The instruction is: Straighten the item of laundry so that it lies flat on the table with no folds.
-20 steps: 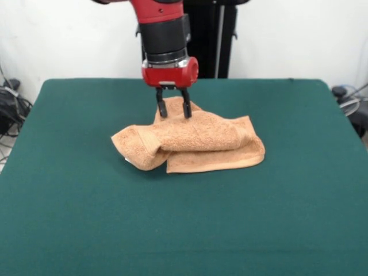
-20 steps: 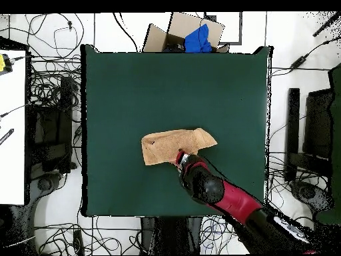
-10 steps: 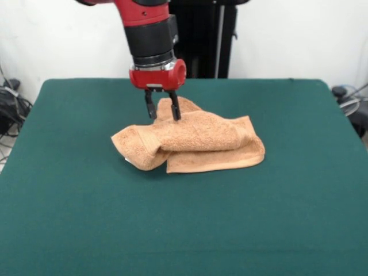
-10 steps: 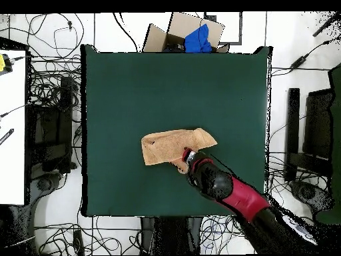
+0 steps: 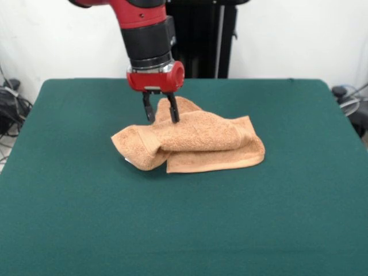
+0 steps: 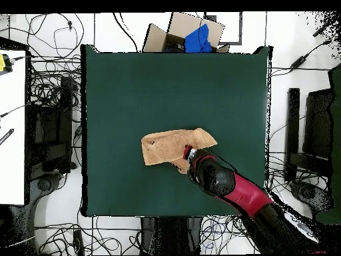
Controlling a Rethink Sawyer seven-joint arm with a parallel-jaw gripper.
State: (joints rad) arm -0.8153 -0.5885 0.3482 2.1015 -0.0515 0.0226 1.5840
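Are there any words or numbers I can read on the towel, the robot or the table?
None can be read.
Towel: no writing shows on it.
Arm and gripper: plain red and black, no readable label.
Table: plain green cloth, no signs.

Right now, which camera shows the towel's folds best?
The front view: the towel shows its rolled top layer over a flat bottom layer, end effector open at its far edge. Overhead, the towel is only a flat outline.
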